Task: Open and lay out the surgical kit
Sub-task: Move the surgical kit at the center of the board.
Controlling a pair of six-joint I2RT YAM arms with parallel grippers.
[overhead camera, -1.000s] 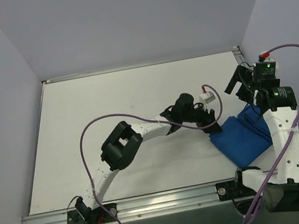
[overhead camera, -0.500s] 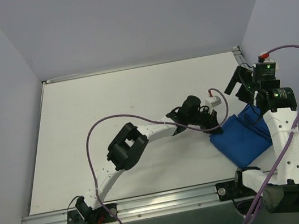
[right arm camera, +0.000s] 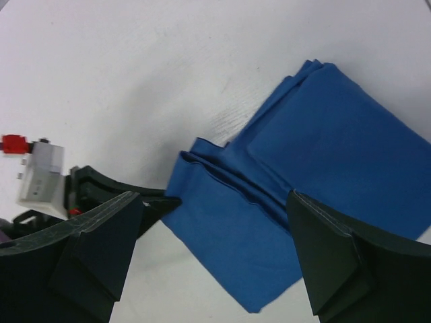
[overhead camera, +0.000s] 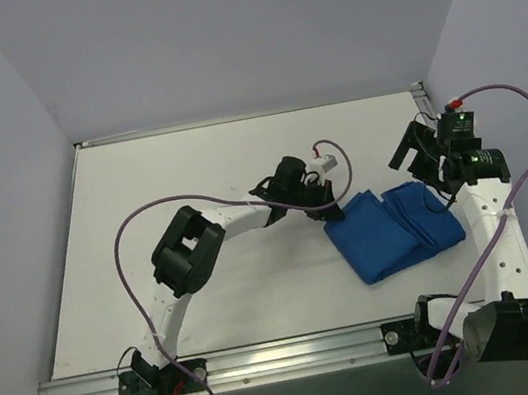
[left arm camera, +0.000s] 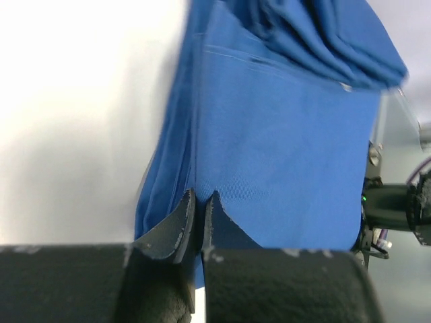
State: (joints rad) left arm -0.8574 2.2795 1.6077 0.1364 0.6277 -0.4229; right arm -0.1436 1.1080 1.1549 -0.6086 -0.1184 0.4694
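Observation:
The surgical kit (overhead camera: pixel 394 230) is a royal-blue cloth bundle lying right of the table's middle, with a folded flap on the left. My left gripper (overhead camera: pixel 330 209) is at the bundle's left corner. In the left wrist view its jaws (left arm camera: pixel 201 202) are shut on the blue cloth's (left arm camera: pixel 283 134) edge. My right gripper (overhead camera: pixel 419 163) hangs over the bundle's far right end, open. In the right wrist view its fingers (right arm camera: pixel 101 249) stand wide apart above the cloth (right arm camera: pixel 303 168), touching nothing. What the wrap holds is hidden.
The white table (overhead camera: pixel 192 189) is walled at the back and on both sides. A metal rail (overhead camera: pixel 271 359) with the arm bases runs along the near edge. Purple cables (overhead camera: pixel 147 227) loop over the left arm and beside the right arm.
My left gripper has shut on the cloth's left corner and drawn it leftward; the bundle has slid left and is still folded. The right gripper stays open, shifted slightly.

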